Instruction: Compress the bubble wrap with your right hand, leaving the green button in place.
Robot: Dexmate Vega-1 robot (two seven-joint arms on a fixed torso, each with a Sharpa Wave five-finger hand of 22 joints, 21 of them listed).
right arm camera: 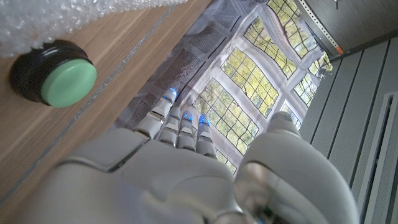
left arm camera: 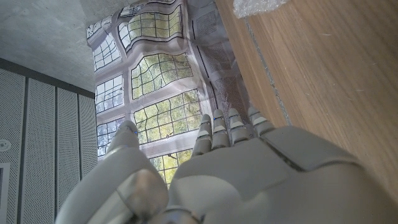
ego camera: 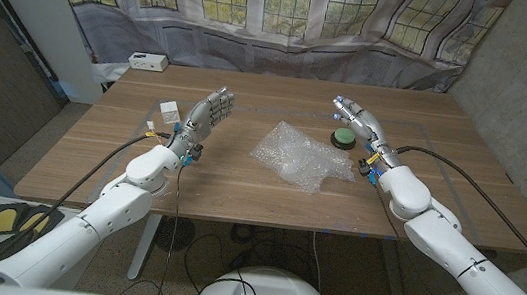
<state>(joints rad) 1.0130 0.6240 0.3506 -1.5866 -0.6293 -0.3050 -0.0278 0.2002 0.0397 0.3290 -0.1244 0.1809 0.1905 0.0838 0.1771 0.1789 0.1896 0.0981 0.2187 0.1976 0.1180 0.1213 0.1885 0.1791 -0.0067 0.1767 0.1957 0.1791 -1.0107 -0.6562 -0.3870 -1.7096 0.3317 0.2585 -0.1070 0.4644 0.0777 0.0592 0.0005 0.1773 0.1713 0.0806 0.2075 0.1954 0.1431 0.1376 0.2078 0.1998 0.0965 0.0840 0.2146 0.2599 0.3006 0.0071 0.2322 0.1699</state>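
The bubble wrap point(ego camera: 303, 156) lies crumpled on the wooden table point(ego camera: 238, 190), roughly at its middle between the two arms. It is a clear, irregular sheet whose long axis runs slantwise in the head view, from the upper left near the table's centre toward the lower right, with one ragged corner pointing toward the near edge. The green button point(ego camera: 343, 138) sits on its black base just beside the sheet's far right edge, its green cap facing up; whether the plastic touches the base cannot be told.

The right hand point(ego camera: 360, 120) is raised, edge down, on the far right of the button, near it but apart, fingers stretched out and spread, pointing away from the robot toward the windows, holding nothing. In the right wrist view the button point(right arm camera: 55, 74) and a strip of the wrap point(right arm camera: 68, 17) show beyond the little-finger edge of that hand point(right arm camera: 186, 168).

The left hand point(ego camera: 205, 117) is raised on the left of the wrap, well apart from it, palm upright, fingers extended and apart, with nothing in it. A small white block point(ego camera: 168, 111) lies on the table just left of it, and a white box point(ego camera: 146, 61) sits at the far left corner
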